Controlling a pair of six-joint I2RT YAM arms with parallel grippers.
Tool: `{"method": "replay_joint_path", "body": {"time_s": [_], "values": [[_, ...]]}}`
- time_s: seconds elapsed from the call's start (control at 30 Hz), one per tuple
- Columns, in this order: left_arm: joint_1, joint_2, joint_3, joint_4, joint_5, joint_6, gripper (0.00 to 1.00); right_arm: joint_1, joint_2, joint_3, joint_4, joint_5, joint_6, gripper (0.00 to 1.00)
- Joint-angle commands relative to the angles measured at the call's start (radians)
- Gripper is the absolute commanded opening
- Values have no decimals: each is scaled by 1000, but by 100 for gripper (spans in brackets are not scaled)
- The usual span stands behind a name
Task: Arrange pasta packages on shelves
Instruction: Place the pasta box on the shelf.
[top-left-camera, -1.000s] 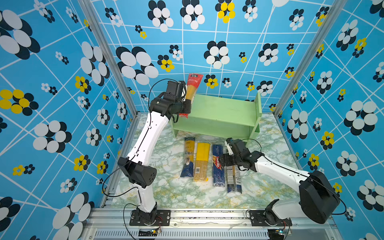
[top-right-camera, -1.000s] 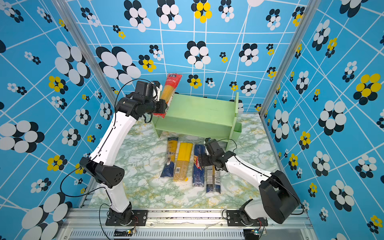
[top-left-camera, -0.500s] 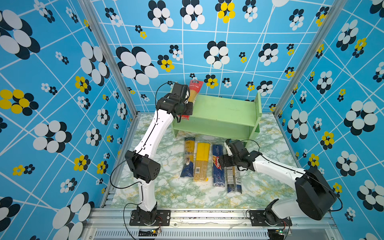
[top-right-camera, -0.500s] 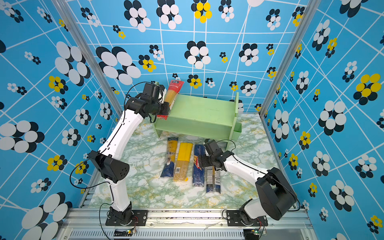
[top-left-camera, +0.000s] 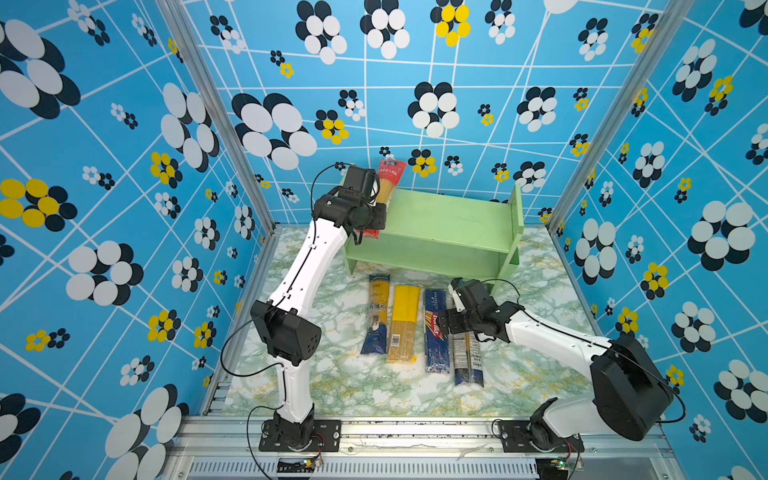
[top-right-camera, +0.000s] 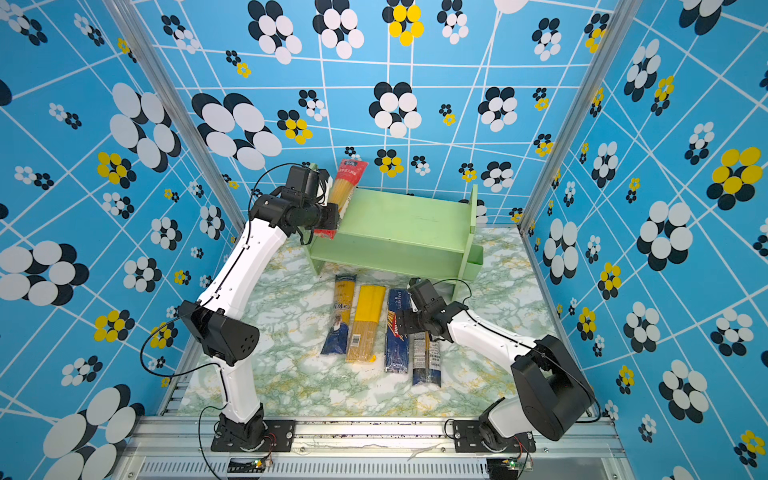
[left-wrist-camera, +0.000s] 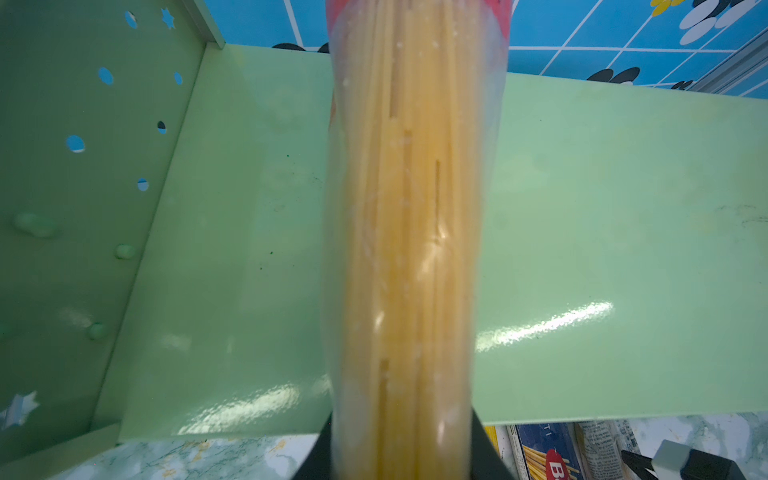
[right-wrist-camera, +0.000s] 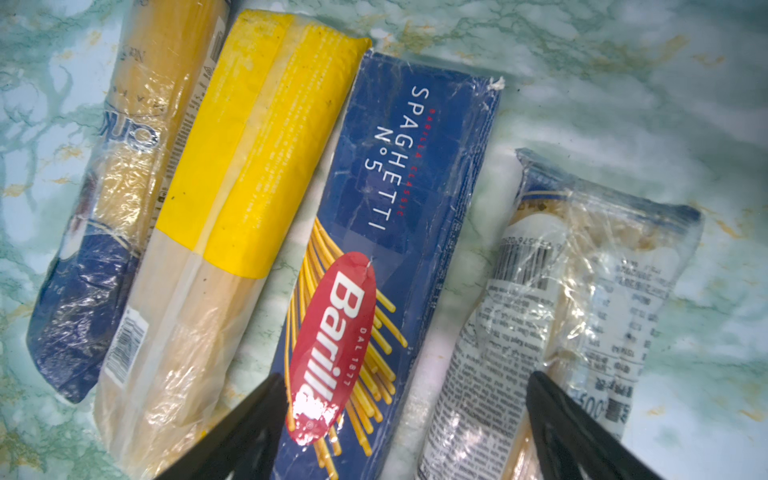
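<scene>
The left tool (top-left-camera: 375, 210) is clamped on the lower part of the red pack (top-left-camera: 389, 181). It holds the pack steeply tilted above the bare top tier of the green shelf (top-left-camera: 451, 216), at the end nearest that arm (likely so it can be laid down there). Four packs lie side by side on the marble counter (top-left-camera: 332, 386) before the shelf: navy-ended pack (top-left-camera: 376, 316), yellow-topped pack (top-left-camera: 403, 320), Barilla pack (top-left-camera: 435, 328), labelled pack (top-left-camera: 467, 357). The right tool (right-wrist-camera: 409, 432) hangs over the last two with its jaws wide apart and empty, probably lined up for the next pick.

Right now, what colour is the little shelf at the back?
The shelf is pale green all over, clearest in a top view.
</scene>
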Motion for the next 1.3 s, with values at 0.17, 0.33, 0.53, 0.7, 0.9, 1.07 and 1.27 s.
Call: {"method": "replay_joint_path", "body": {"time_s": [0.17,0.33,0.53,0.7,0.9,1.07,1.27], "values": [[-4,-53,-53,183,-31,-46,33,10,-24,-1,3,-7,11,93],[-3,-63,-73,188,-32,-54,35,10,-41,-13,-3,-9,11,93],[-4,-73,-99,203,-29,-65,36,10,-75,-40,1,8,10,93],[-5,-73,-109,206,-26,-70,34,10,-78,-41,-5,10,8,93],[-5,-92,-152,226,-46,-78,15,10,-81,-40,-10,11,4,93],[-3,-99,-191,247,-63,-78,14,10,-81,-38,-12,13,3,94],[-3,-100,-214,249,-109,-94,13,10,-79,-37,-13,10,3,94]]}}
